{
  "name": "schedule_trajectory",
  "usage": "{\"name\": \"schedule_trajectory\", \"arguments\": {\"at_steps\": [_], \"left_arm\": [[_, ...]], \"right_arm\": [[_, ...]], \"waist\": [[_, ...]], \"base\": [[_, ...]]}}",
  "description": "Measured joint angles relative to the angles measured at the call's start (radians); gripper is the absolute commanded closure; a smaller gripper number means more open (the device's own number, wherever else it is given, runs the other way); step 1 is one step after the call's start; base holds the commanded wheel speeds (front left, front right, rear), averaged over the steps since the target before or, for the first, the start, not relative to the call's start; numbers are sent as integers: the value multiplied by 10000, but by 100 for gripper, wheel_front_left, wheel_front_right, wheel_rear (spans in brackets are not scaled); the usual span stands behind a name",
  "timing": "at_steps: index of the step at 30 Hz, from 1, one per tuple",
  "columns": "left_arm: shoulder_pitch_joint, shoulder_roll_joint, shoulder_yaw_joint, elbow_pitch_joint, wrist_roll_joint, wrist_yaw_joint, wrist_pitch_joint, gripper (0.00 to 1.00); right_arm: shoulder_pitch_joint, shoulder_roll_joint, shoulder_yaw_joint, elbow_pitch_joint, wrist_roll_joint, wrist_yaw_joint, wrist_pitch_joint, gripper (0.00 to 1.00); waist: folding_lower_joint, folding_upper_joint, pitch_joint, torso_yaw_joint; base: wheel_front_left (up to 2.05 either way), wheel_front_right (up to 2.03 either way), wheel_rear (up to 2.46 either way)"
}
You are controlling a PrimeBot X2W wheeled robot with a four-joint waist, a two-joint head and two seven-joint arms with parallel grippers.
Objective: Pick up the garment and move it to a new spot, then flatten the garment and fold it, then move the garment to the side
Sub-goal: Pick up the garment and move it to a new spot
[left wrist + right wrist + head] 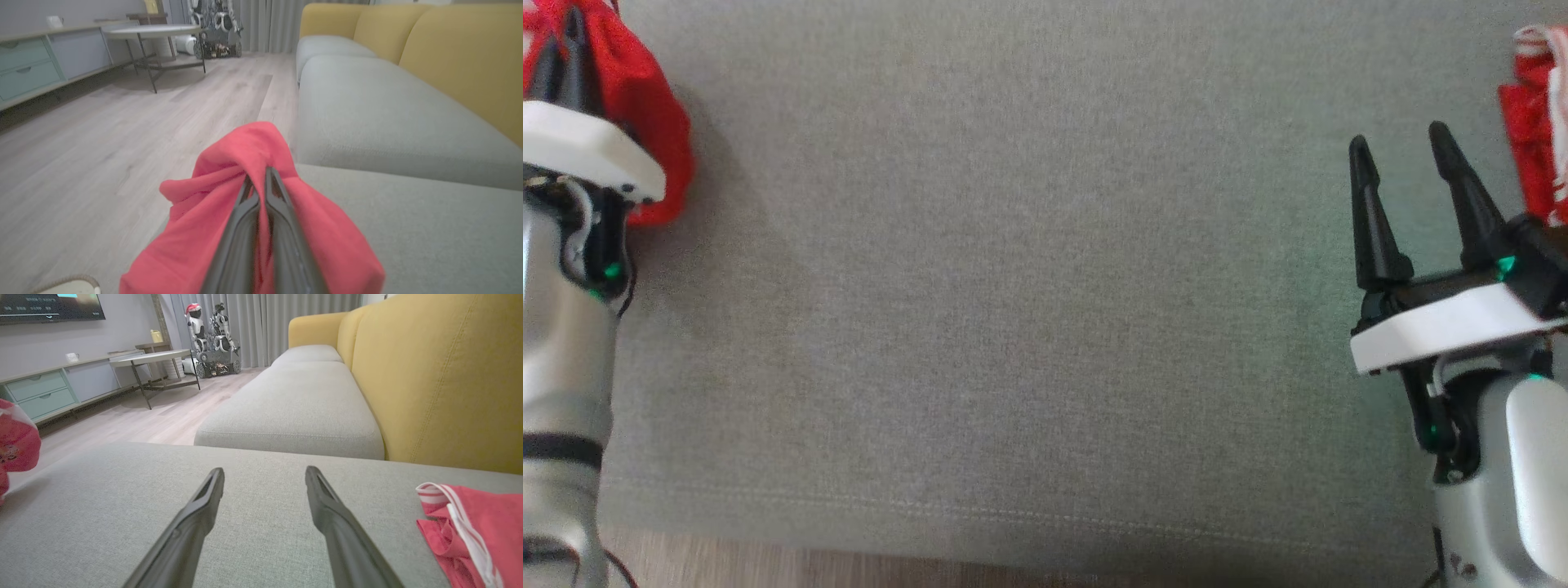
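Head view down onto sofa seat [1045,286], wrist views skimming it

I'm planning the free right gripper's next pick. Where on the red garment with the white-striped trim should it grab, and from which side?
Probably the striped trim of the red garment: it is the nearest raised edge. The garment lies crumpled on the grey cushion to the right of the open right gripper, so come from its left, fingers low.
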Motion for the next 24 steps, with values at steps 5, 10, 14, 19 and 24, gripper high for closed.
{"name": "schedule_trajectory", "arguments": {"at_steps": [5, 10, 14, 19, 24], "left_arm": [[2129, 113, 729, -2903, 583, 343, -31, 100], [4091, 109, 982, -5093, 1001, 602, -31, 100], [5292, 113, 1005, -6341, 1135, 867, -27, 100], [7700, 107, 901, -8629, 1344, 1580, 802, 100], [8919, 105, 604, -10364, 1440, 1969, 1638, 100]], "right_arm": [[522, 157, -94, 136, 42, 0, -79, 0], [947, 182, -98, 288, 75, 0, -86, 0], [1288, 228, -31, 345, 136, 0, -84, 0], [1941, 326, 146, 439, 339, 0, -54, 0], [2251, 382, 207, 437, 435, 0, 33, 0]], "waist": [[0, 0, -951, 1], [-1, 0, -1790, -57], [-1, 0, -2283, -160], [-1, 0, -2948, -527], [-1, 1, -3300, -1013]], "base": [[0, 0, 0], [0, 0, 0], [0, 0, 0], [0, 0, 0], [0, 0, 0]]}}
